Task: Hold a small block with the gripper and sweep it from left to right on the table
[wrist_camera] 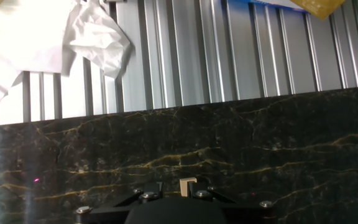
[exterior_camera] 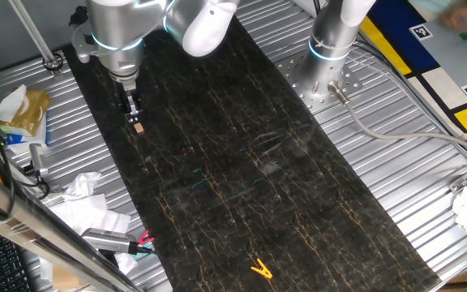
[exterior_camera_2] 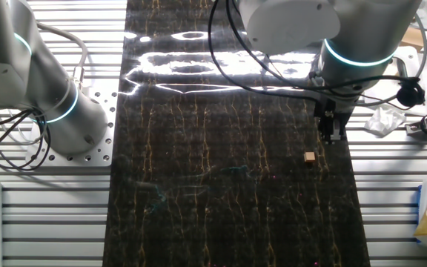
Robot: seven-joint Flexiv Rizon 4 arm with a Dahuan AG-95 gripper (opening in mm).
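The small tan block [exterior_camera: 139, 127] lies on the dark veined table [exterior_camera: 242, 162] near its far left end. My gripper [exterior_camera: 134, 113] hangs just above it with the fingertips pointing down. In the other fixed view the block [exterior_camera_2: 310, 157] rests on the table [exterior_camera_2: 221, 185], clearly apart from my gripper [exterior_camera_2: 333, 135], a little in front of and left of the tips. In the hand view the block [wrist_camera: 188, 185] shows at the bottom edge in the gap of my gripper [wrist_camera: 180, 190]. The jaws stand slightly apart and hold nothing.
A yellow clip [exterior_camera: 260, 269] lies near the table's front end. A second upright silver arm [exterior_camera: 331, 36] stands on the ribbed metal beside the table. Crumpled white paper [exterior_camera: 83, 203] and clutter lie off the table's left edge; the paper also shows in the hand view [wrist_camera: 98, 37].
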